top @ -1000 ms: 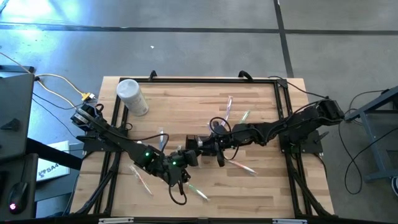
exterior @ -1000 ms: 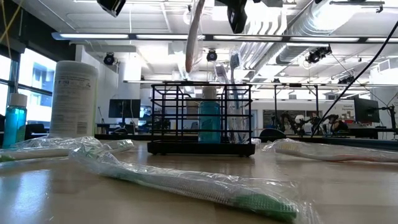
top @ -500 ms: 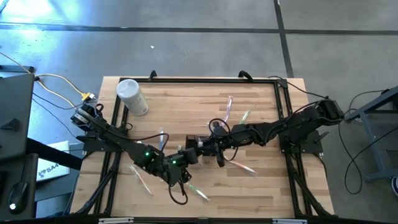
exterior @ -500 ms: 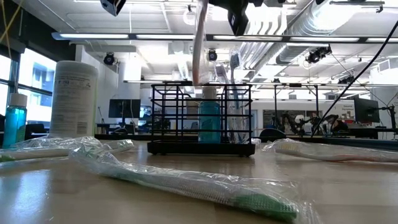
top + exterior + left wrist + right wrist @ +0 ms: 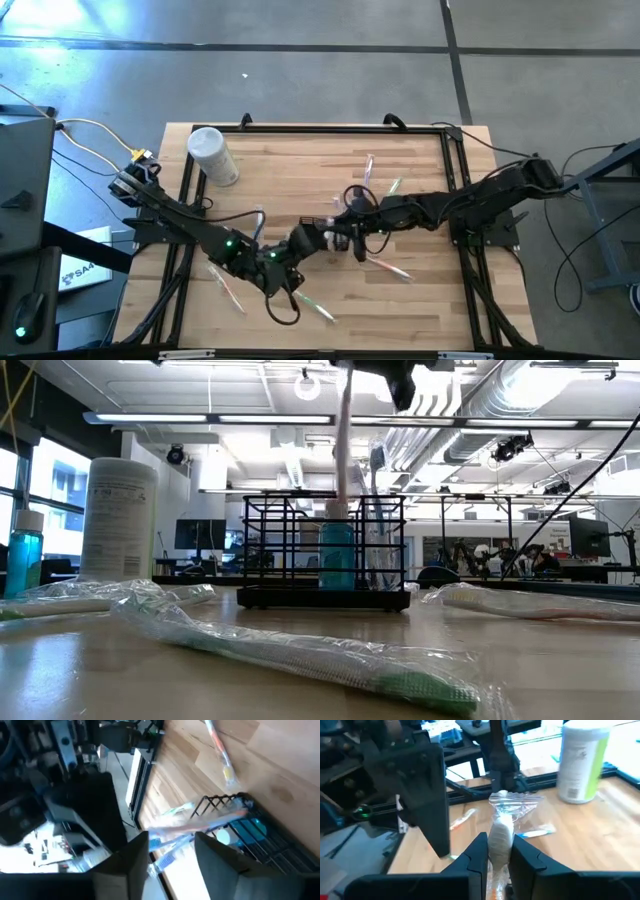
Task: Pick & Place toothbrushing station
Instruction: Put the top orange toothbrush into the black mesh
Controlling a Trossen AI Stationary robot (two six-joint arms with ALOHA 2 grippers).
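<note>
— Where's the black caddy [image 5: 323,550]?
— Mid-tabletop [image 5: 300,170], directly beneath both jaws.
— And the jaws?
— Right gripper [image 5: 496,851] is clamped on a bagged toothbrush [image 5: 503,827] above the caddy; left gripper [image 5: 172,851] stands apart, empty, just beside it

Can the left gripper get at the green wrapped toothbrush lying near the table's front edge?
Probably yes. The left gripper is open and empty, and the green wrapped toothbrush lies alone on bare wood just in front of that arm, with nothing on it.

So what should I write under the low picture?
Wrapped toothbrush hanging over the black caddy, more toothbrushes lying on the table.
</note>
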